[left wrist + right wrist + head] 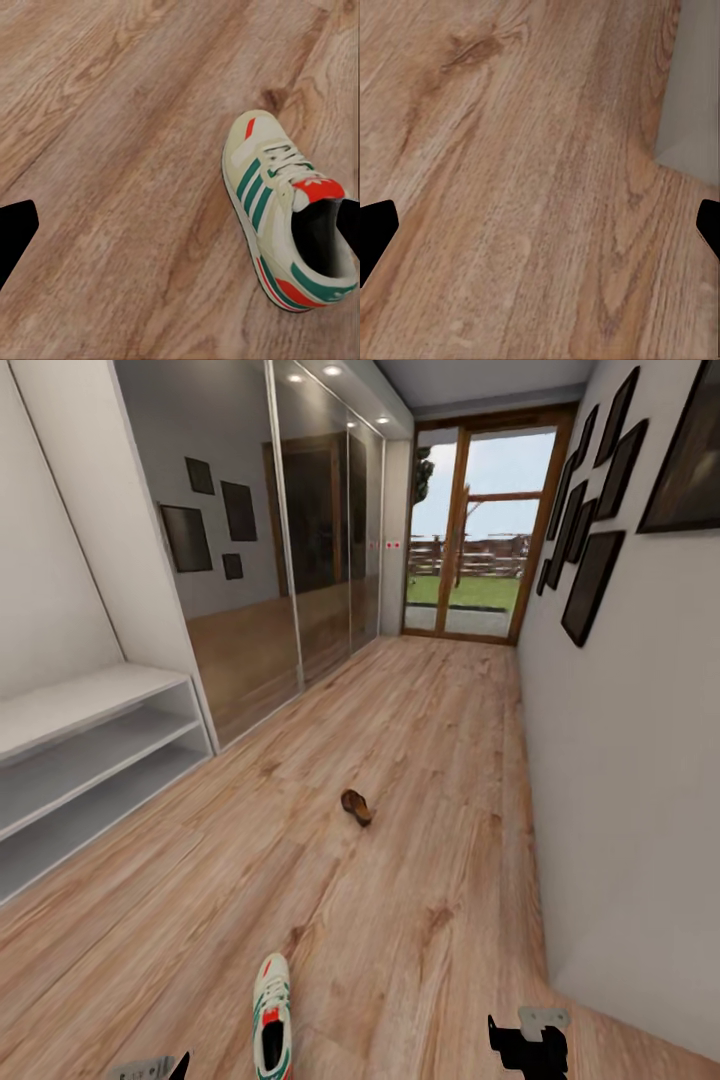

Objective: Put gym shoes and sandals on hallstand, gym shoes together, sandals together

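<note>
Head view: both grippers low, left gripper (165, 1068) beside gym shoe (271, 1015).

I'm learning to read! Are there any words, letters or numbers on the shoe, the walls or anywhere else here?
No words, letters or numbers can be read anywhere.
The gym shoe has a white mark on its red tongue patch: a blurry logo shape, no letters to read.
The dark picture frames on the wall look blank.
Two tiny red-and-white signs far down the corridor are too small to read.
The sandal shows no label.
</note>
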Available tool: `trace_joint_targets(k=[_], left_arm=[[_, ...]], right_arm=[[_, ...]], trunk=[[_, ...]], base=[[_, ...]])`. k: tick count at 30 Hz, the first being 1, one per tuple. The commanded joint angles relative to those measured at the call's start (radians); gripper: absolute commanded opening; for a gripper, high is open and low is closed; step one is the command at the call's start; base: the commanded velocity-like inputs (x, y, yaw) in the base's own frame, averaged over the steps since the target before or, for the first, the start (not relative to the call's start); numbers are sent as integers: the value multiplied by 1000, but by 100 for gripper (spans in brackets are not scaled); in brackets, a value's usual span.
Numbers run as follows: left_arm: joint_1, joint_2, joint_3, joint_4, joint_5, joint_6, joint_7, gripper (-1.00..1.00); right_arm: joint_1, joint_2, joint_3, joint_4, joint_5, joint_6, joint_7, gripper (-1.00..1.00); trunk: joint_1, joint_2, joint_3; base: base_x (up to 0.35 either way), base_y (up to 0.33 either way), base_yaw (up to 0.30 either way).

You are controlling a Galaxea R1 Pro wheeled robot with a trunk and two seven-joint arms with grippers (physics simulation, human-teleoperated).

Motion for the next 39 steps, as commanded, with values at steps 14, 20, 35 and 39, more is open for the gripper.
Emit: trace_joint_targets(k=[14, 20, 35, 39], left_arm=[[-1, 0, 2, 1, 12, 0, -10, 100], [-1, 0, 2, 0, 12, 0, -10, 100], [-138, -63, -8, -26, 1, 162, 65, 100], [-167, -69, -7, -27, -7, 189, 76, 100]], right_arm=[[-1, 0, -6, 5, 14, -2, 1, 100], [-1, -1, -6, 3, 16, -3, 1, 100], [-1, 8, 85, -257, 14, 13, 39, 100], [-1, 10, 121, -350, 13, 78, 107, 100]], trunk=[[0, 0, -2], [0, 0, -2], [0, 0, -2], [0, 0, -2]], base=[[96, -62, 9], [6, -3, 0], [0, 0, 0], [0, 0, 0]])
